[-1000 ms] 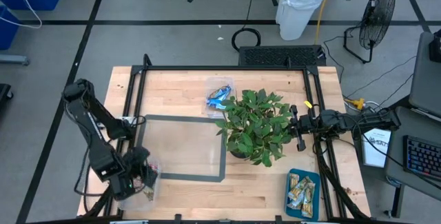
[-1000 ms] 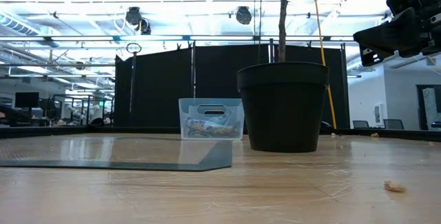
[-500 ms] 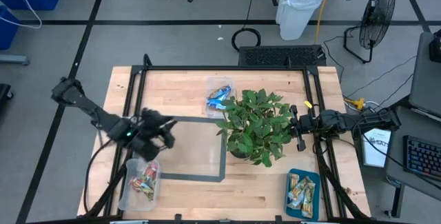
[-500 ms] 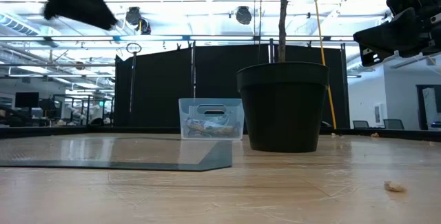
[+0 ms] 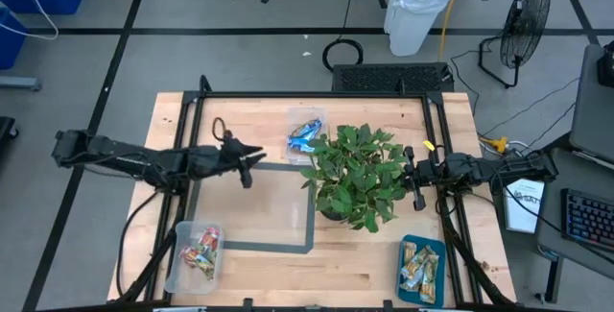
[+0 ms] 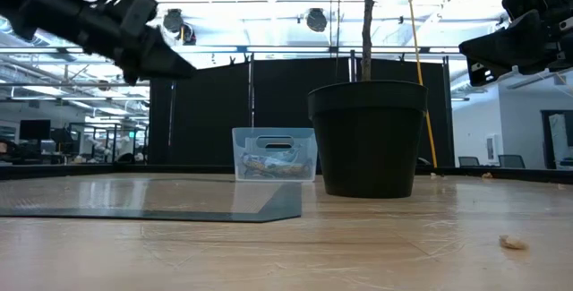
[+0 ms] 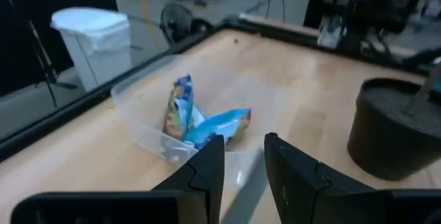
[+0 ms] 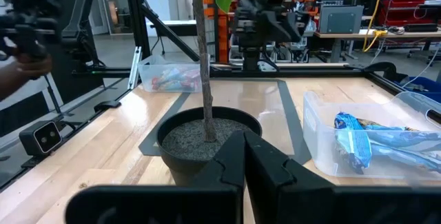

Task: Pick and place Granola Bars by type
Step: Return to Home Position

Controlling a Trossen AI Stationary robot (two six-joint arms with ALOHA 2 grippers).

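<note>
While in tub [image 5: 297, 116], blue bars [image 5: 305, 135] diagonal.

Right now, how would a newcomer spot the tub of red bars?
In the high view, go from the potted plant to the bottom-left corner of the table. The clear tub there holds red-and-tan bars; the other clear tub, beside the plant, holds blue ones.

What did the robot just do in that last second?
The left claw lifted away from the clear tub of red bars and swung toward the middle of the table, carrying nothing. The right claw, the plant and the blue bars stayed put.
</note>
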